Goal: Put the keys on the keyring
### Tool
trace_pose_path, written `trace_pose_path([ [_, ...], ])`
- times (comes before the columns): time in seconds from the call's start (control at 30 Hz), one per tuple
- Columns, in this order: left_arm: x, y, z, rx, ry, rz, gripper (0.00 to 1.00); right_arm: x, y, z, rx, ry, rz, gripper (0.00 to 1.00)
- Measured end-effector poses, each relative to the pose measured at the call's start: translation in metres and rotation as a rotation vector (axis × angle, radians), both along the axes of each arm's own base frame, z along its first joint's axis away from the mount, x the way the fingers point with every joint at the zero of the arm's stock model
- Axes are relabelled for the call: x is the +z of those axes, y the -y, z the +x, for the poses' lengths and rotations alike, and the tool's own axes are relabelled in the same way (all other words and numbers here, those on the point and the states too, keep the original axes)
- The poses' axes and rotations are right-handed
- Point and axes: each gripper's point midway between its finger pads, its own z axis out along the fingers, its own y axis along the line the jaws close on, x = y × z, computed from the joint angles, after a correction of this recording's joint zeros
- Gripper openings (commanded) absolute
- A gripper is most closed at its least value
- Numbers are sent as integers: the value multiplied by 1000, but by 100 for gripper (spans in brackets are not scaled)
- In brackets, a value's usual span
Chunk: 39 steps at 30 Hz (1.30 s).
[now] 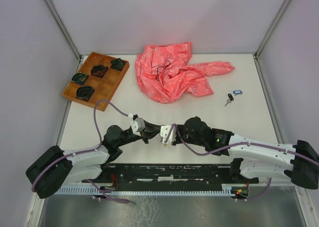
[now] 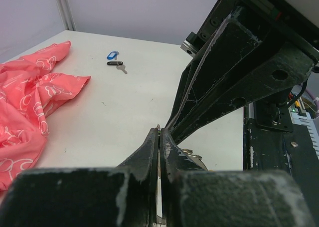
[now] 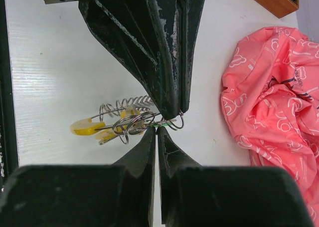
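Threading step in hand, at the middle of the bench, close to its near edge, both tools meeting tip to tip. Left tool pinched fully shut on a thin metal wire running up the seam between its fingers, judged to be part of the keyring. Keyring seen as a springy grey coil bunched with several smaller wire loops just beside both sets of fingertips. Yellow-headed key already caught among the loops, with a glimpse of green close to the tips. Right tool fully closed, tips at the wire bundle. Impossible to tell whether gripping a loop or merely resting against it.

Two more keys lying loose toward the right edge of the bench, well apart from the tools: a blue-tagged key and, just beside it, a black-headed key. Pink cloth heaped at the far edge, near the middle.

Judged partly done: at least one key at the ring, two untouched. Next move probably calls for a firm left grip to steady the ring, a clean release of the right tool from the bundle without dragging the loops, then a reach toward the right edge and a fine pinch on a small flat head lying against the bench.
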Motion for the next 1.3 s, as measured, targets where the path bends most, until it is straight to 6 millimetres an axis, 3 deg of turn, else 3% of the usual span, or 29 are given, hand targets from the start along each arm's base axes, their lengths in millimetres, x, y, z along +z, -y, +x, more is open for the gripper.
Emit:
trace_pose_path([
  [0.27,1,0,-1,-7,7,-5,3,2,0,2,-10,10,9,1],
  [0.63,-4,-4,-5,-4,-11,32,11,4,7,2,18,31,-85,1],
  [0.97,-18,-7,-7,-4,-51,81,9,-4,13,0,37,24,-163,1],
  [1.07,-18,-7,-7,-5,-51,82,3,-5,13,-1,42,23,-166,1],
  [1.3,-17,-4,-5,-6,-55,84,6,-9,12,-3,53,11,-175,1],
])
